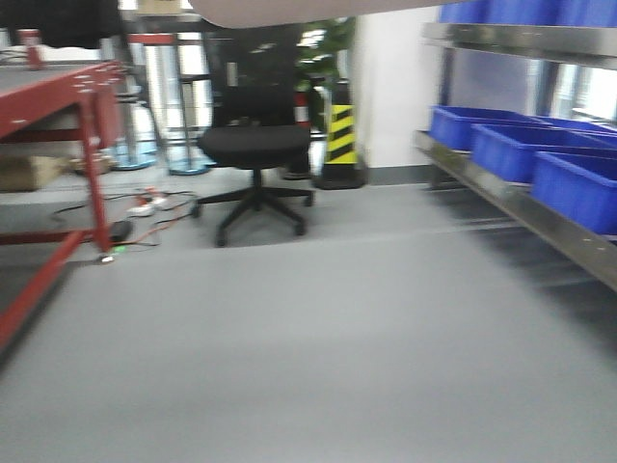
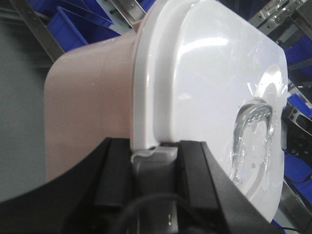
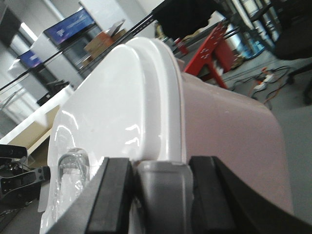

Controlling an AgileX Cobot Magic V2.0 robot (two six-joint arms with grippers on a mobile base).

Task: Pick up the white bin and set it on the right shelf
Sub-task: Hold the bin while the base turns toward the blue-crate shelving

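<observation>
I hold the white bin between both arms, lid facing sideways. The left wrist view shows its pale pink wall and white lid (image 2: 204,87). My left gripper (image 2: 155,146) is shut on the grey clasp at the lid's rim. In the right wrist view the bin (image 3: 126,107) takes up the middle of the frame, and my right gripper (image 3: 161,165) is shut on the grey clasp at the opposite end. In the front view only a strip of the bin (image 1: 289,10) shows along the top edge. The right shelf (image 1: 482,185), a steel rack, runs along the right side.
Several blue crates (image 1: 540,154) sit on the rack's lower level, and more stand on the level above (image 1: 521,39). A black office chair (image 1: 255,145), a yellow-black striped post (image 1: 341,135) and floor cables (image 1: 154,203) lie ahead. A red workbench (image 1: 58,87) stands left.
</observation>
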